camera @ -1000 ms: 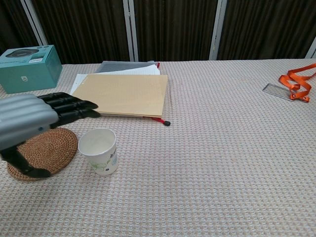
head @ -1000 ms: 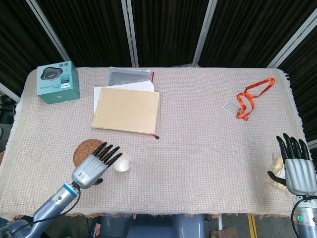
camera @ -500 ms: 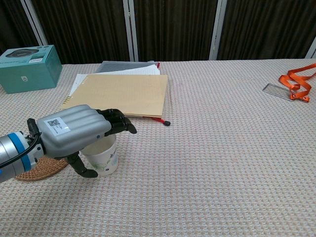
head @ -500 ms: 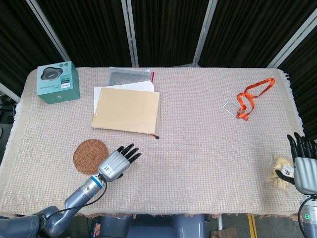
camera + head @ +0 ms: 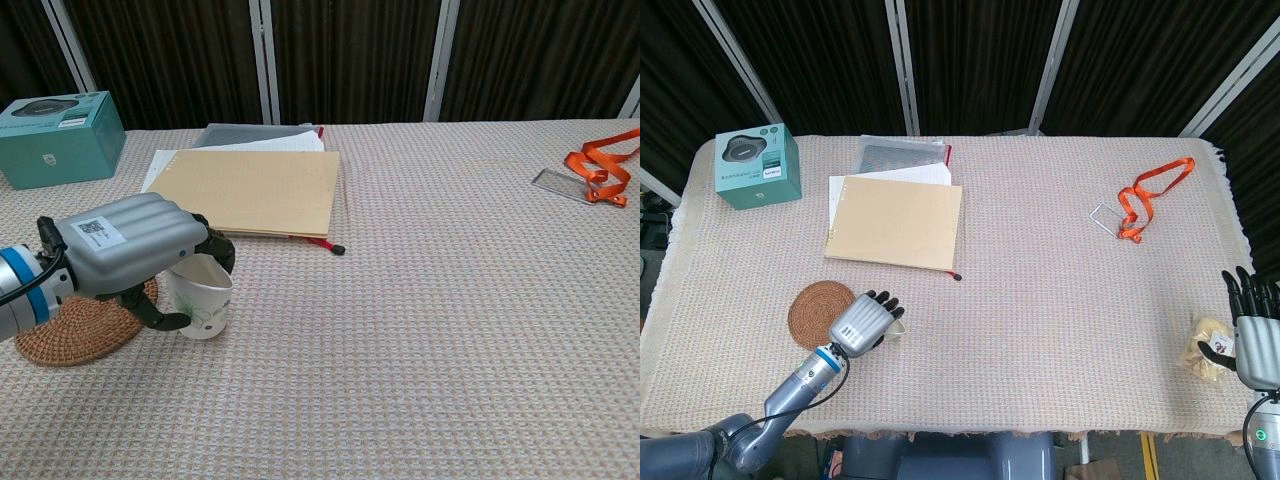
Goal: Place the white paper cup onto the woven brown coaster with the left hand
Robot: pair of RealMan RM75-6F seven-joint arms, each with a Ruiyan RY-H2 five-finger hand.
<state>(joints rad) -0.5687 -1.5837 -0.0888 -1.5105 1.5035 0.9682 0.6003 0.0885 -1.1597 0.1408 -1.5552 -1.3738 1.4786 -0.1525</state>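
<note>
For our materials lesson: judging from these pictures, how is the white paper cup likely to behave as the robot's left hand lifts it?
The white paper cup looks thin-walled and empty, so probably very light and easily crushed where the left hand curls around it. It already seems tilted in the chest view, so it likely tips readily. Its smooth wall may slip.

left hand [image 5: 135,255] curled around, now grips paper cup [image 5: 203,303].
</note>
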